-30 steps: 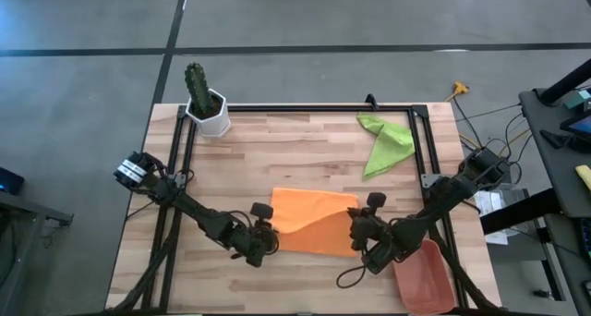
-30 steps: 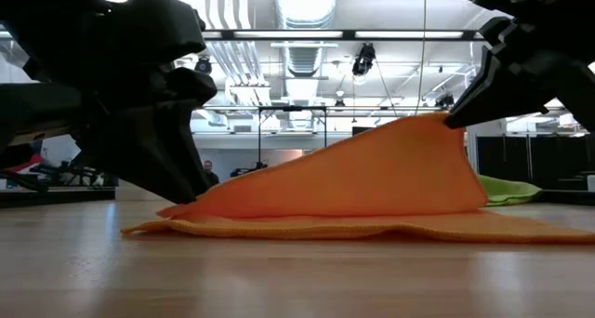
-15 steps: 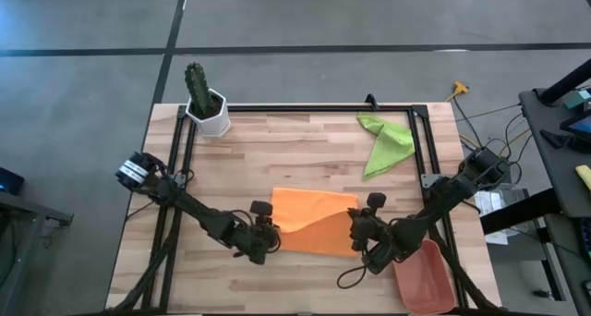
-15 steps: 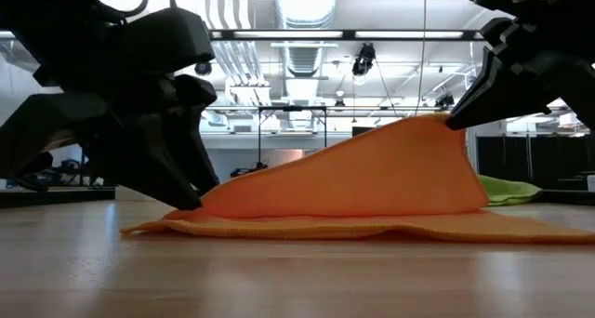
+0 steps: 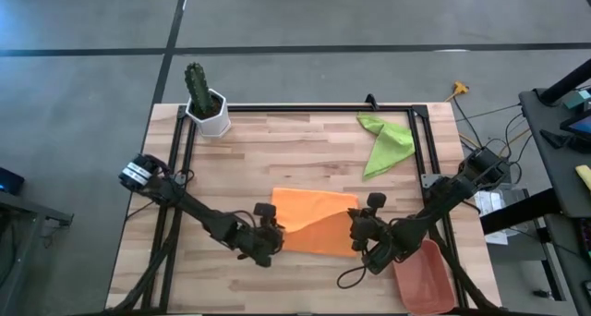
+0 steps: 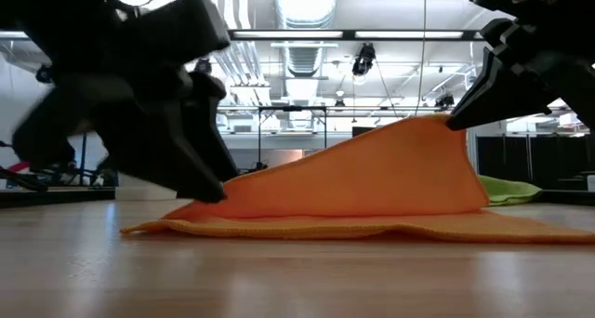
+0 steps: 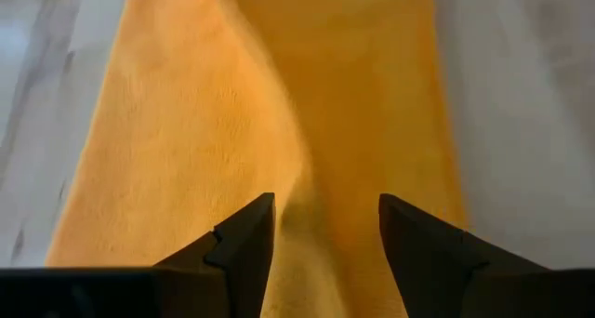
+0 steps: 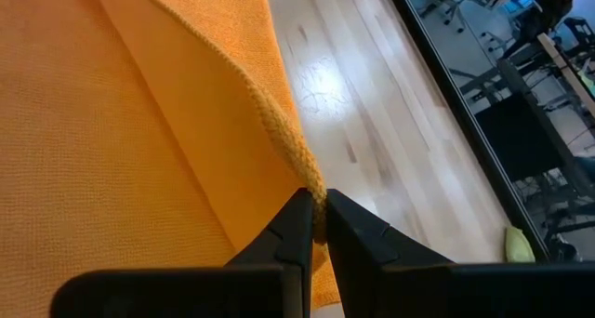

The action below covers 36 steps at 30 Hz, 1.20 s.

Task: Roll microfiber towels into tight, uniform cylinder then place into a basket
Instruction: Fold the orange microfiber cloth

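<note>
The orange towel [image 5: 312,222] lay at the lower centre of the high view on the wooden table [image 5: 305,159], its right edge lifted into a peak. The right gripper [image 8: 313,227] pinched that raised hem between pressed-together fingers. At the towel's left edge, the left gripper [image 7: 325,227] had its fingers spread apart, with the cloth between them but not clamped. The green towel [image 5: 386,142] lay crumpled at the upper right. The basket [image 5: 427,277] sat at the lower right corner, and a potted cactus [image 5: 205,100] stood at the upper left.
</note>
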Each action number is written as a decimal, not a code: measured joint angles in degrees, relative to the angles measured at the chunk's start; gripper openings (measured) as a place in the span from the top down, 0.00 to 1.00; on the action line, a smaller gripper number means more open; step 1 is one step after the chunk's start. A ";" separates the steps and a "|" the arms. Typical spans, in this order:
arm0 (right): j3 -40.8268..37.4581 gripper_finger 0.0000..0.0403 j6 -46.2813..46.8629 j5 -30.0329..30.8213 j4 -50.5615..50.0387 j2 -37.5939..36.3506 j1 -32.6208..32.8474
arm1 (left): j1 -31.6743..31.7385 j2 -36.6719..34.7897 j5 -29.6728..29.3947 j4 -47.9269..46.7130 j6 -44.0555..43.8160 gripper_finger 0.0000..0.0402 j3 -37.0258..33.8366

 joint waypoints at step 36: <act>-0.04 0.93 0.48 -2.79 -0.83 -0.01 0.02 | -0.21 1.55 -7.89 -13.80 -1.54 0.74 4.30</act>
